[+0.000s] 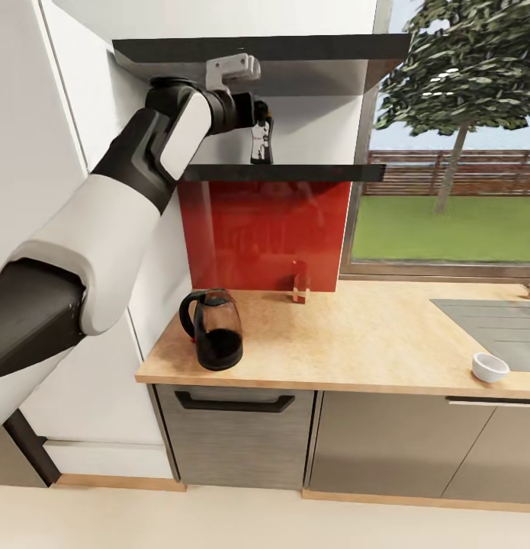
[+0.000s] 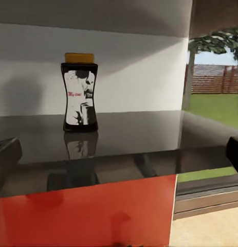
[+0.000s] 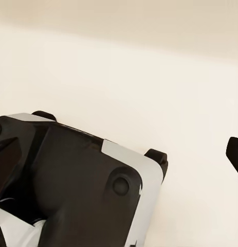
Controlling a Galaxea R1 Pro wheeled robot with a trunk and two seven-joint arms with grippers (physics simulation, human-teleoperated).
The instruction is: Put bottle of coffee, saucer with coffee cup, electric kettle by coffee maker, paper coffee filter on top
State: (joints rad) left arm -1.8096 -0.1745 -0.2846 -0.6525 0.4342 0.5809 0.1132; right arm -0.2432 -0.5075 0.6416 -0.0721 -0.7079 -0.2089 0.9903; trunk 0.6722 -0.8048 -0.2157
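one bottle of coffee (image 2: 79,92) upright on kitchen shelf (image 2: 129,139), left gripper (image 2: 119,154) spread wide, short of it. one electric kettle (image 1: 212,329), one coffee cup (image 1: 490,367) on kitchen countertop (image 1: 356,335). right gripper state unclear.

The robot's left arm (image 1: 120,206) stretches up and forward. Its left gripper (image 2: 119,154) is spread wide, fingers empty.

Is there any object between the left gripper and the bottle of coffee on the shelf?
Nothing visible stands between them. In the left wrist view the bottle of coffee stands upright and alone on the glossy black kitchen shelf, with bare shelf surface in front of it. The open fingers are apart from it, near the shelf's front edge.
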